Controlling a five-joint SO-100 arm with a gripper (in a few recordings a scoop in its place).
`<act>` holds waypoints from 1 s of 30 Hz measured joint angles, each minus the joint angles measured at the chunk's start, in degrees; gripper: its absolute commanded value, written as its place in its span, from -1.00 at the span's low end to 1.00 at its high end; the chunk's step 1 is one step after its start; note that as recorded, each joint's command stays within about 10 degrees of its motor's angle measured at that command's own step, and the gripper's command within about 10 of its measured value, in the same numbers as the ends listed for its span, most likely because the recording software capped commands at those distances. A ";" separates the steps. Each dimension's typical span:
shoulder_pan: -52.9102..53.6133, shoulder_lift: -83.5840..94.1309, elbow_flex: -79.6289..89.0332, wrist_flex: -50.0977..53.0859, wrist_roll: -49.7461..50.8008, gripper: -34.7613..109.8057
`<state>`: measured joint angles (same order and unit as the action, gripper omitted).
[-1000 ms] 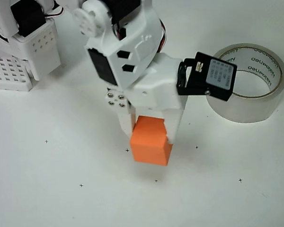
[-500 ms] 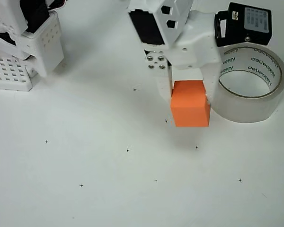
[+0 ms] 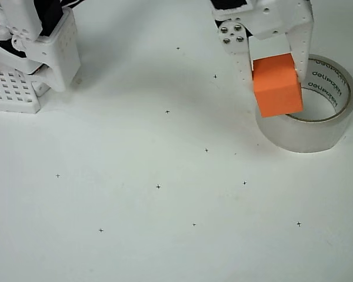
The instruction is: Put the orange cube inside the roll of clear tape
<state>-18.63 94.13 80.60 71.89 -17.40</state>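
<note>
Gripper [image 3: 275, 73] clamped on the orange cube [image 3: 276, 85], carried above the left rim of the roll of clear tape [image 3: 309, 106] in the overhead view. Not centred over the hole: released here, likely to strike the rim and tumble outside. Height over the roll hard to judge from above; arm cut off at the top edge.

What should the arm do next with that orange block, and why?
Probably slide a little further right in the overhead view, then lower. The gripper holds the orange cube over the left rim of the roll of clear tape, not yet over its hole.
</note>
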 measured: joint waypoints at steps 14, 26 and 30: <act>-6.33 -8.61 -7.73 0.00 2.20 -0.30; -9.23 -15.56 -12.57 0.00 3.16 -0.29; -9.05 -16.88 -13.27 0.00 3.16 -0.24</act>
<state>-27.69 77.26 67.32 71.89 -14.24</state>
